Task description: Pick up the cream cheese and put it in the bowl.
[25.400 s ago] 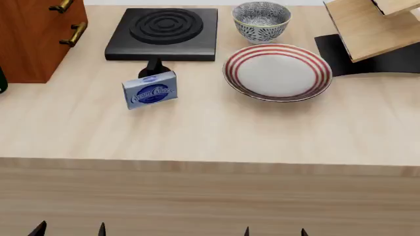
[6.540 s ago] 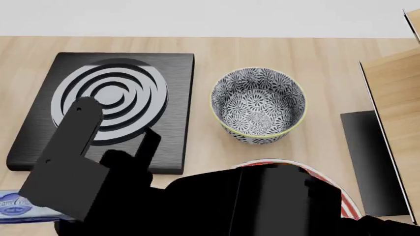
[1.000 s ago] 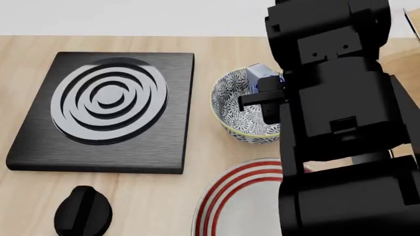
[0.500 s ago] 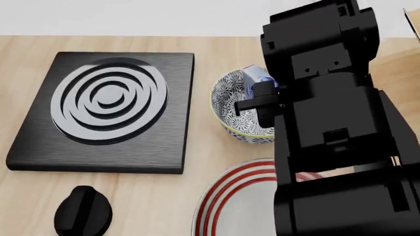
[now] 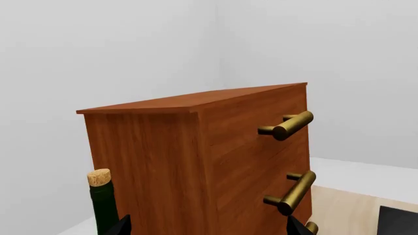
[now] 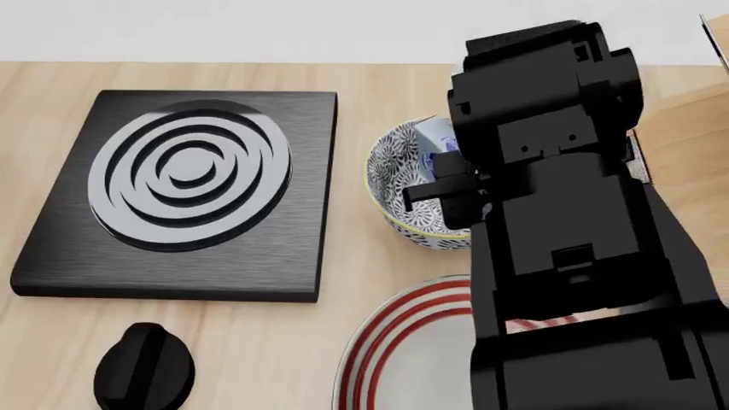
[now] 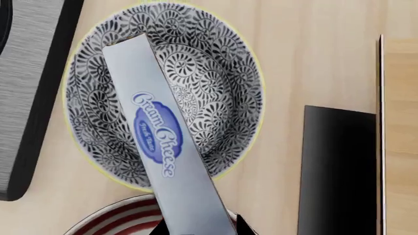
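The cream cheese point(image 7: 156, 132), a pale blue-grey box with a dark blue oval logo, is held lengthwise over the inside of the bowl point(image 7: 222, 73). My right gripper point(image 7: 199, 227) is shut on the box's near end, a finger on each side. In the head view only a corner of the cream cheese point(image 6: 432, 138) peeks out above the bowl point(image 6: 393, 175), since my right arm point(image 6: 547, 213) covers the bowl's right half. Whether the box touches the bowl I cannot tell. My left gripper point(image 5: 207, 229) is open, far from both, facing a wooden cabinet.
A black burner slab point(image 6: 183, 188) lies left of the bowl, with a black knob point(image 6: 142, 369) in front of it. The red-ringed plate point(image 6: 393, 350) sits just in front of the bowl. A black mat point(image 7: 336, 171) and wooden rack point(image 7: 400, 122) stand to the bowl's right. A cabinet point(image 5: 216, 161) and corked bottle point(image 5: 103, 203) are near the left gripper.
My right arm has sunk a little and shifted slightly left over the bowl. The cream cheese has gone lower with it, still gripped.
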{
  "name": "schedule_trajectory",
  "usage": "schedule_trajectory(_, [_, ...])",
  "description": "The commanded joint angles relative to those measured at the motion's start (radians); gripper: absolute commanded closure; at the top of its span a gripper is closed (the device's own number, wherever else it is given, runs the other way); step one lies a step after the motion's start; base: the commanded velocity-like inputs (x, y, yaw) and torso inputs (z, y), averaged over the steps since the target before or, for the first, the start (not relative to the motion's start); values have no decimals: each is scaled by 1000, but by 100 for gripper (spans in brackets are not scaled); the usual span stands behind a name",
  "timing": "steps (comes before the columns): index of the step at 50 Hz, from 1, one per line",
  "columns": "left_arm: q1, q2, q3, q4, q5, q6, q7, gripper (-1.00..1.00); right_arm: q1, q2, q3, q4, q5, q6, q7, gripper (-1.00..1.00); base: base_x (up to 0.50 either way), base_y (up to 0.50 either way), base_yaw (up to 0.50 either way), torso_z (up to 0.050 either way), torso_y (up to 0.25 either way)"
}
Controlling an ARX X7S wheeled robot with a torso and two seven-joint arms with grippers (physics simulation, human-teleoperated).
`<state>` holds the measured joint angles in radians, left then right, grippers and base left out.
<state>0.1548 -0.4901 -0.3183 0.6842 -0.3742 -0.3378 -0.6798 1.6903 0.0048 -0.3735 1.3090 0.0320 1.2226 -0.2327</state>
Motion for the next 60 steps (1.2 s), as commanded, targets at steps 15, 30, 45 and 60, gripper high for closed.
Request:
schedule_trajectory(15, [-2, -3, 3, -4, 0, 3, 0, -100, -17, -3, -50, 0, 30, -74, 17, 100, 0, 0, 0, 0, 1])
schedule_trajectory(30, [1, -2, 0, -2, 0, 9, -1, -100, -49, -4, -86, 0, 56, -80, 30, 100, 0, 0, 0, 0, 1])
schedule_trajectory(45, [2, 2, 0, -1, 5, 18, -5, -100, -57, -4, -188, 0, 107, -77, 50, 100, 0, 0, 0, 1, 1])
schedule_trajectory(60, [0, 2, 1, -3, 5, 20, -6, -100, -62, -4, -260, 0, 153, -79, 63, 100, 0, 0, 0, 0, 0])
